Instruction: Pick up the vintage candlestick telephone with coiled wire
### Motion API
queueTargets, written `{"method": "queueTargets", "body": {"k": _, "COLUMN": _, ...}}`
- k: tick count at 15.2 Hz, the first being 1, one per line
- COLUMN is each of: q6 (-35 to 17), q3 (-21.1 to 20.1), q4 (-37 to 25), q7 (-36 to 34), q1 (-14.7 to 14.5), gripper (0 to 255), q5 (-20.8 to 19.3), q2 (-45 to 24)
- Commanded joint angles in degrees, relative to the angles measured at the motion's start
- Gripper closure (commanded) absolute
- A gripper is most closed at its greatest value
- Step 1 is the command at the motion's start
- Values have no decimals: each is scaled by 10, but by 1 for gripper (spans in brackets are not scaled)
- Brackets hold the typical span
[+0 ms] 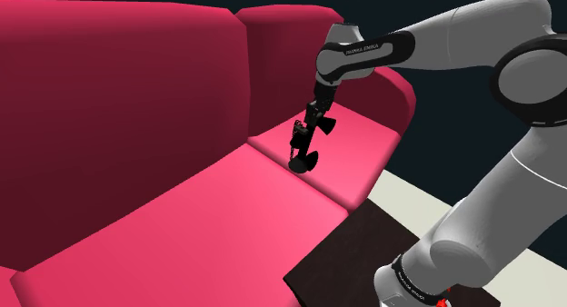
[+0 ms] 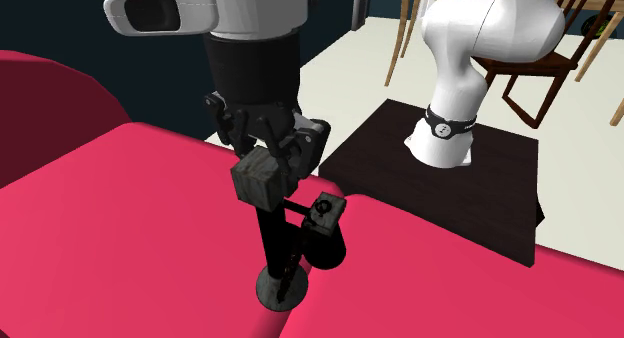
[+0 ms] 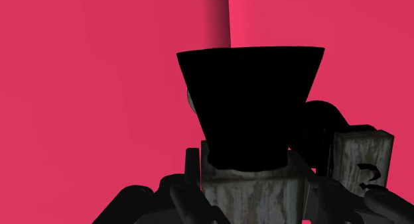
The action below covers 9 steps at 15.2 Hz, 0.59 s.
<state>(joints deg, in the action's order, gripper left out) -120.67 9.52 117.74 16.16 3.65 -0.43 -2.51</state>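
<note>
The black candlestick telephone (image 1: 304,149) stands upright over the seam between two red sofa seat cushions. Its round base (image 2: 280,287) is at or just above the cushion; I cannot tell whether it touches. A grey weathered block (image 2: 258,179) tops the thin stem, and the receiver (image 2: 326,212) hangs on the side hook. My gripper (image 2: 266,149) comes down from above and is shut on that grey block. In the wrist view the gripper (image 3: 251,193) clasps the block (image 3: 252,199) below the black mouthpiece cone (image 3: 252,103), with the receiver (image 3: 361,160) beside it.
The red sofa's backrest (image 1: 118,105) rises on the shoulder view's left, and its armrest (image 1: 400,87) curves behind the arm. My dark stand (image 2: 440,181) sits beside the sofa on a cream floor. A wooden table and chairs (image 2: 545,36) stand farther back.
</note>
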Motion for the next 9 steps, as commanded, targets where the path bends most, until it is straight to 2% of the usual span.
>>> {"method": "queueTargets", "body": {"k": 1, "q6": 0, "q3": 0, "q4": 0, "q7": 0, "q1": 0, "gripper": 255, "q5": 0, "q2": 0}}
{"method": "queueTargets", "body": {"k": 3, "q6": 0, "q3": 0, "q4": 0, "q7": 0, "q1": 0, "gripper": 255, "q5": 0, "q2": -1}}
{"method": "queueTargets", "body": {"k": 9, "q6": 44, "q3": 0, "q4": -29, "q7": -2, "q1": -1, "gripper": 255, "q5": -2, "q2": 15}}
